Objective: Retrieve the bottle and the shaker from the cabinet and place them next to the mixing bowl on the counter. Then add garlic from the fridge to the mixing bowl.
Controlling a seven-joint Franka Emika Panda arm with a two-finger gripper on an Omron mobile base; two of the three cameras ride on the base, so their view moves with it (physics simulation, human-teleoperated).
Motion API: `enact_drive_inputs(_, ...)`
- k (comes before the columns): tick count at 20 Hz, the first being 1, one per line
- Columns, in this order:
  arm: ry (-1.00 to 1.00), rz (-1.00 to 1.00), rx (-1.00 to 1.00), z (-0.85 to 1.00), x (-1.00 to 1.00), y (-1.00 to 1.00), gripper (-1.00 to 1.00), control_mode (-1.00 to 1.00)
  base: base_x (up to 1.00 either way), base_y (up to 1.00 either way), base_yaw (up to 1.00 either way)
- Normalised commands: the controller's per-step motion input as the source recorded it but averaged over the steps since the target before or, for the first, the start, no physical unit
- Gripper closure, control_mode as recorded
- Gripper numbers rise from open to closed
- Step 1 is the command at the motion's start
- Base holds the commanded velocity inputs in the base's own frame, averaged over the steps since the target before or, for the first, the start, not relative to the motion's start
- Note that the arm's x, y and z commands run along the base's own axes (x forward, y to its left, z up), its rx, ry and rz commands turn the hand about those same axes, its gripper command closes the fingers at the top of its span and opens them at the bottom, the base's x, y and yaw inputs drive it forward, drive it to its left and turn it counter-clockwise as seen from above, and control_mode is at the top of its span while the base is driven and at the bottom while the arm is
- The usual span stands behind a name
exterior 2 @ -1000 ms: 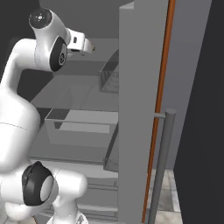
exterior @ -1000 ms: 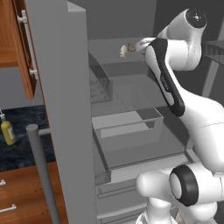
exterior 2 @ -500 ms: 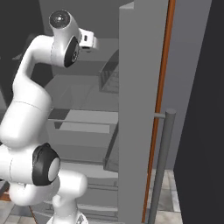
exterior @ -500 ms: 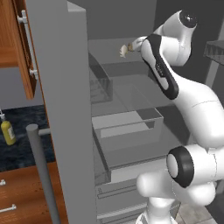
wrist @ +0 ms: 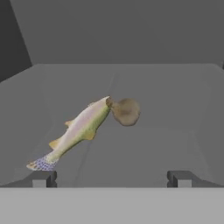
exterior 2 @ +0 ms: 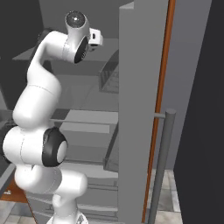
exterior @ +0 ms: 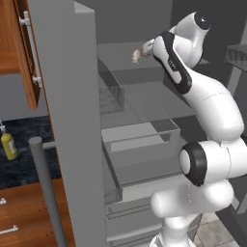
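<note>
The garlic step is judged to be in hand. The hand (wrist: 111, 178) is being held with its tips spread wide and nothing between them, aimed into the open fridge (exterior: 140, 111). On the upper shelf (wrist: 175, 109) the garlic (wrist: 126, 111) is lying, touching the head of a fish (wrist: 76, 131). Next, a straight reach is being called for, with the tips closing round the bulb alone, clear of the fish. A yellow bottle (exterior: 8, 145) is standing on the worktop (exterior: 24, 159).
</note>
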Motion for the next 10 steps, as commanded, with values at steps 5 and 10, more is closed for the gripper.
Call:
enact_drive_inputs(5, 0.08, 0.04, 0.0, 0.0, 0.59, 0.0, -1.0, -1.0, 0.0, 0.0, 0.0)
enact_drive_inputs(10, 0.07, 0.03, 0.0, 0.0, 0.47, 0.0, -1.0, -1.0, 0.0, 0.0, 0.0)
